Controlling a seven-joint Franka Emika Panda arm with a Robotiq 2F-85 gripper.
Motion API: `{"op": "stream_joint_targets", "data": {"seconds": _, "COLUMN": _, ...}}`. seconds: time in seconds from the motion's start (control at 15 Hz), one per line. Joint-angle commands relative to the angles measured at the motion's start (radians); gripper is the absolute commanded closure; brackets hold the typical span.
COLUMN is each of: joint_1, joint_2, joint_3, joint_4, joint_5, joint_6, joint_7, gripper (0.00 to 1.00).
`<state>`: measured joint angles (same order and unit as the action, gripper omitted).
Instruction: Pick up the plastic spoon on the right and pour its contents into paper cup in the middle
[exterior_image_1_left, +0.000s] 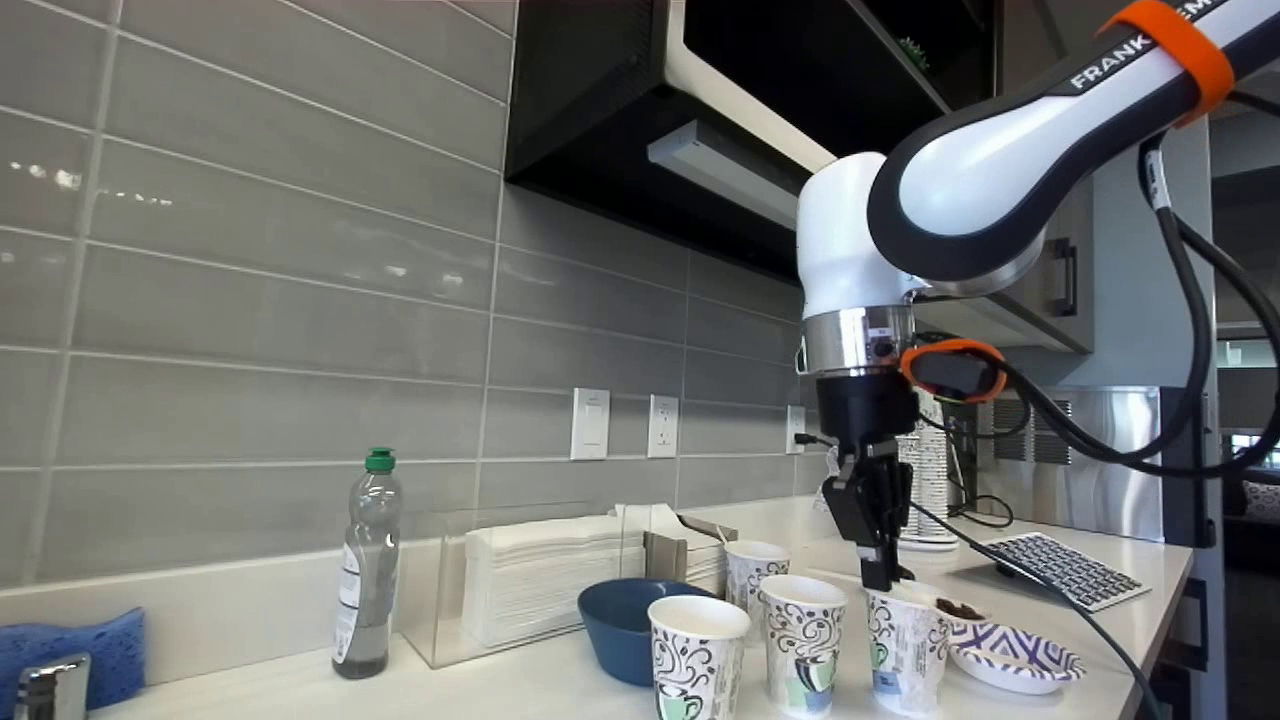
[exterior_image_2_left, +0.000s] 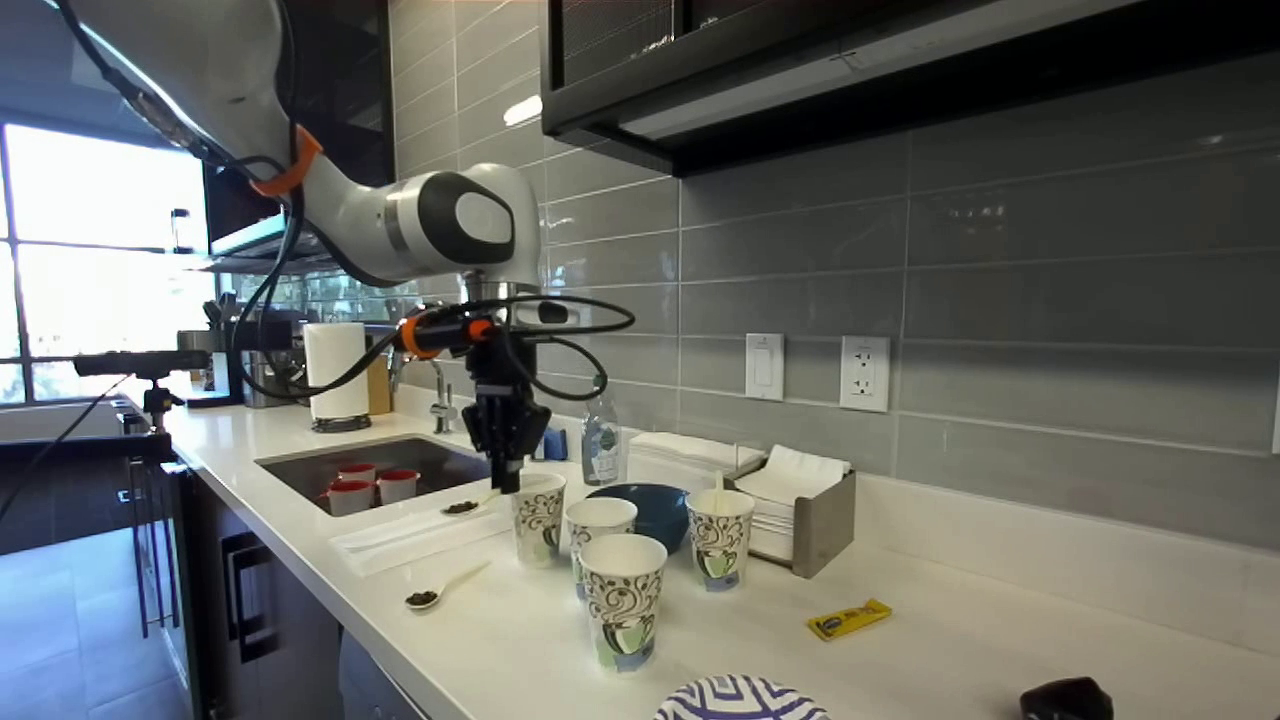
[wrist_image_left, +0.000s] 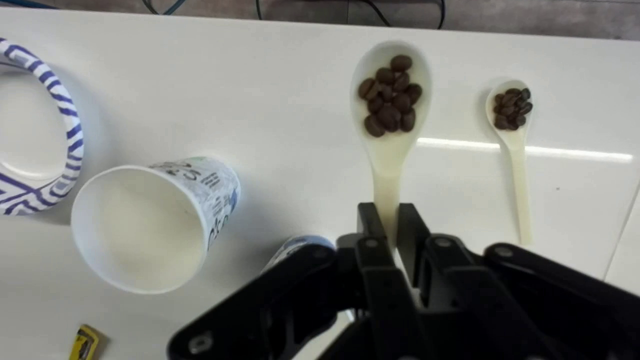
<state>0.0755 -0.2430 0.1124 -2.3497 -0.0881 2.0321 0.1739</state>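
Observation:
My gripper (wrist_image_left: 385, 215) is shut on the handle of a white plastic spoon (wrist_image_left: 387, 155). Dark beans (wrist_image_left: 390, 97) lie in its bowl, facing up. In both exterior views the gripper (exterior_image_1_left: 880, 580) (exterior_image_2_left: 507, 482) is at about cup-rim height, above the counter. Three printed paper cups stand close together; the middle one (exterior_image_1_left: 800, 650) also shows in an exterior view (exterior_image_2_left: 601, 514), partly covered by the front cup (exterior_image_2_left: 625, 605). In the wrist view one cup (wrist_image_left: 140, 230) is left of the spoon; another (wrist_image_left: 305, 241) is mostly hidden under my gripper.
A second spoon with beans (wrist_image_left: 510, 107) lies on the counter. A dark blue bowl (exterior_image_1_left: 620, 620) and another cup (exterior_image_1_left: 757, 560) holding a stick stand behind. A patterned plate (wrist_image_left: 70, 120), yellow sachet (exterior_image_2_left: 848, 620), soap bottle (exterior_image_1_left: 368, 570), napkins (exterior_image_1_left: 545, 565) and sink (exterior_image_2_left: 300, 475) are around.

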Motion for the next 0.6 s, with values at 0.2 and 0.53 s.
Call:
{"op": "stream_joint_targets", "data": {"seconds": 0.2, "joint_1": -0.018, "joint_2": 0.033, "joint_3": -0.022, "joint_4": 0.134, "joint_5": -0.037, "joint_6": 0.008, "joint_7": -0.066, "gripper": 0.97}}
{"op": "stream_joint_targets", "data": {"seconds": 0.53, "joint_1": -0.017, "joint_2": 0.076, "joint_3": -0.051, "joint_4": 0.166, "joint_5": -0.018, "joint_6": 0.121, "joint_7": -0.151, "gripper": 0.97}}
